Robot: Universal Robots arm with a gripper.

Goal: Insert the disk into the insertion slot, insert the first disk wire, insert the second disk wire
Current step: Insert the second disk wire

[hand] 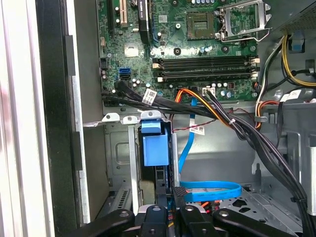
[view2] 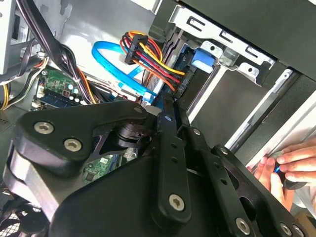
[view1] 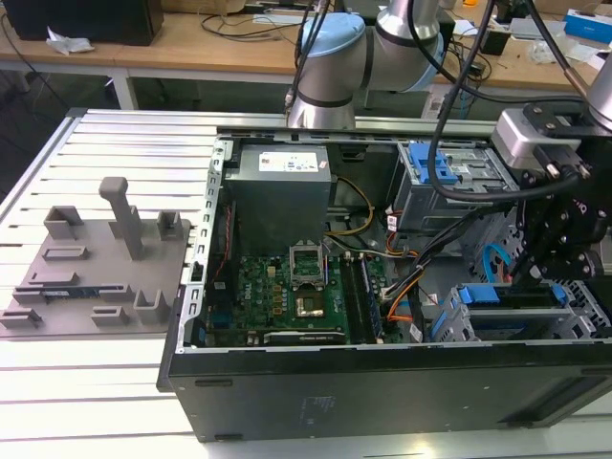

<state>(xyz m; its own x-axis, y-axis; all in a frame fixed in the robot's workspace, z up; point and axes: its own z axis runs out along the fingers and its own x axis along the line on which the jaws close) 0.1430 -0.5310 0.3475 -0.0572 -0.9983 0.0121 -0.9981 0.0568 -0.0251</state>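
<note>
A: What sits closest to the cameras?

B: The black gripper [view1: 553, 251], low inside the open computer case [view1: 382, 392] at the exterior view's right. In the second wrist view its fingers [view2: 170, 143] look pressed close together on a dark plug beneath a bundle of red, yellow and black wires [view2: 150, 54]. I cannot tell for certain that they pinch it.

A: Where is the disk?

B: The disk [view1: 521, 320] already lies in the insertion slot [view1: 583, 311], the grey metal bay at the case's near corner on the exterior view's right. Its blue frame shows along the edge. The gripper is just above and beside its end. In the first wrist view a blue tab [hand: 154, 143] stands just beyond the fingers.

A: Any cables nearby?

B: A flat blue cable [hand: 212, 190] loops right by the fingers. Farther on, black and orange cables cross toward the green circuit board [view1: 287, 292].

A: Any writing?

B: White stickers on the grey power supply [view1: 282, 191] and on cables are too small to read.

A: Anything else?

B: A person's hand [view2: 291, 165] rests at the case edge. A grey parts tray [view1: 96, 273] lies on the slatted worktop [view1: 86, 143].
</note>
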